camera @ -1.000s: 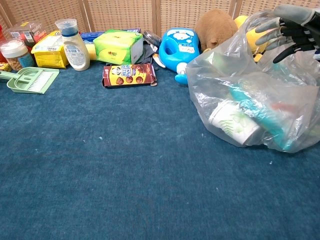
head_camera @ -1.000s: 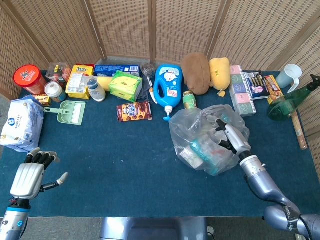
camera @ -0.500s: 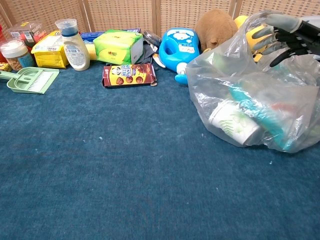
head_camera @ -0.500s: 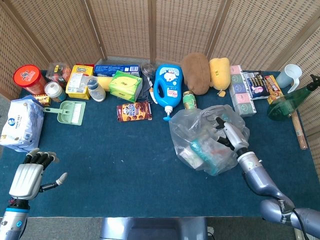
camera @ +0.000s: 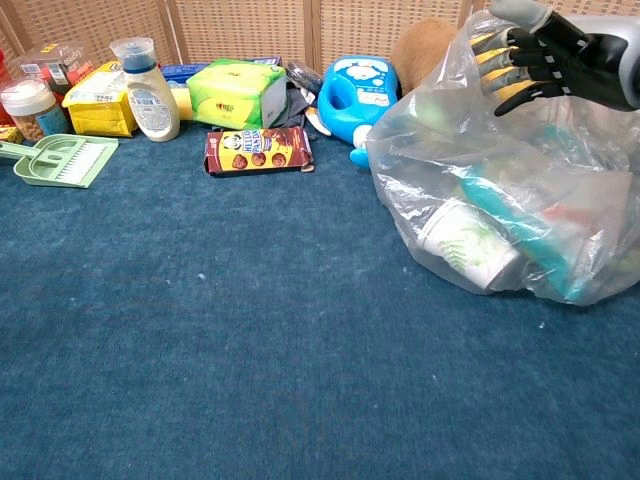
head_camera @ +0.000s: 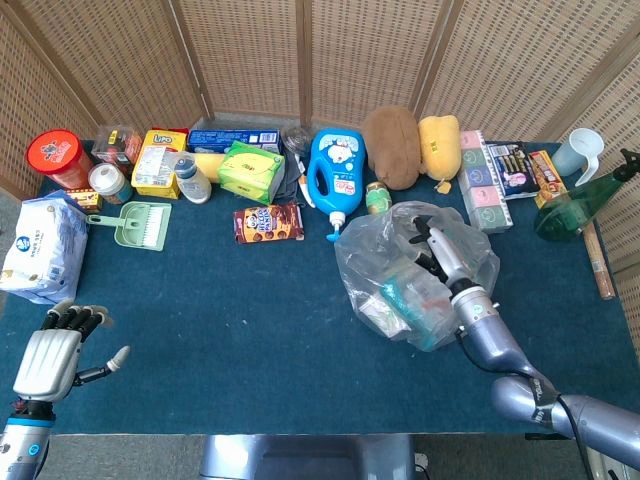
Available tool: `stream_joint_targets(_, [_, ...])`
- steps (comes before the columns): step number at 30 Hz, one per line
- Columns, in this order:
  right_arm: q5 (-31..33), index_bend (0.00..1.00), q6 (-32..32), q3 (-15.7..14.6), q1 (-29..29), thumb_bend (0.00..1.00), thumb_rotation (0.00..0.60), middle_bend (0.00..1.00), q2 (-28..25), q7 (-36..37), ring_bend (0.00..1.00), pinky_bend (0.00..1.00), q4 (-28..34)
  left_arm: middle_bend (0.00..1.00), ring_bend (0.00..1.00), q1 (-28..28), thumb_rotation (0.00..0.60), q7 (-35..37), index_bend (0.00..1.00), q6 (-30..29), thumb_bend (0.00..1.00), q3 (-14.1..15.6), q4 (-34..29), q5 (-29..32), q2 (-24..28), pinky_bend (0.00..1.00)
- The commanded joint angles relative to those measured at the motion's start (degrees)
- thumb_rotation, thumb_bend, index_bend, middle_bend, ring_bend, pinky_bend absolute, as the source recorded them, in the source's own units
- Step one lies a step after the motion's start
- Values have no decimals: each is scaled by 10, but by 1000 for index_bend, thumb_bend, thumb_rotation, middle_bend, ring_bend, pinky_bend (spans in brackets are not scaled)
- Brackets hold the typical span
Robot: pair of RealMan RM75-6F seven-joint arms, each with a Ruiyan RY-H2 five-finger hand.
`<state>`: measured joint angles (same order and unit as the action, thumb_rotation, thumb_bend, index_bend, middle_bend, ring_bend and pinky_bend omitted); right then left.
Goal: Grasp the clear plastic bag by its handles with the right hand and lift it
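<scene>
The clear plastic bag (head_camera: 400, 290) sits right of centre on the blue table, stuffed with cups and packets. In the chest view the bag (camera: 500, 230) has its top drawn upward. My right hand (head_camera: 437, 250) is at the bag's top, its fingers open and spread against the plastic. The chest view shows this right hand (camera: 545, 55) high at the right, with plastic draped over its fingers. My left hand (head_camera: 50, 355) hovers over the table's front left corner, fingers apart, holding nothing.
Along the back stand a blue detergent bottle (head_camera: 335, 175), a brown plush (head_camera: 392, 145), a can (head_camera: 377, 198) and several boxes. A cookie box (head_camera: 268, 222) and green dustpan (head_camera: 140, 222) lie mid-left. A green spray bottle (head_camera: 575, 205) lies far right.
My right hand has moved left along the top of the bag, its fingers open against the plastic. The bag's top has shifted with it. The left hand barely shifted.
</scene>
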<state>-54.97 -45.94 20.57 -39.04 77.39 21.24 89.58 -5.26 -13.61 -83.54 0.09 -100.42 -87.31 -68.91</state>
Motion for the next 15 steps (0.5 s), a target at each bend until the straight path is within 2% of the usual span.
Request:
stream_joint_targets(1, [22, 111, -7, 2, -13, 320, 54, 166, 18, -27, 150, 220, -16, 316, 266, 1, 0, 4, 391, -1, 211, 1, 4, 0, -1, 131])
stream_joint_targets(10, [82, 111, -56, -8, -37, 315, 56, 171, 61, -138, 140, 218, -56, 315, 266, 5, 0, 13, 391, -5, 211, 2, 9, 0, 3, 132])
stream_joint_targets(15, [115, 111, -113, -7, -45, 313, 52, 182, 80, -219, 139, 218, -62, 315, 266, 6, 0, 12, 391, -8, 212, 3, 7, -1, 4, 132])
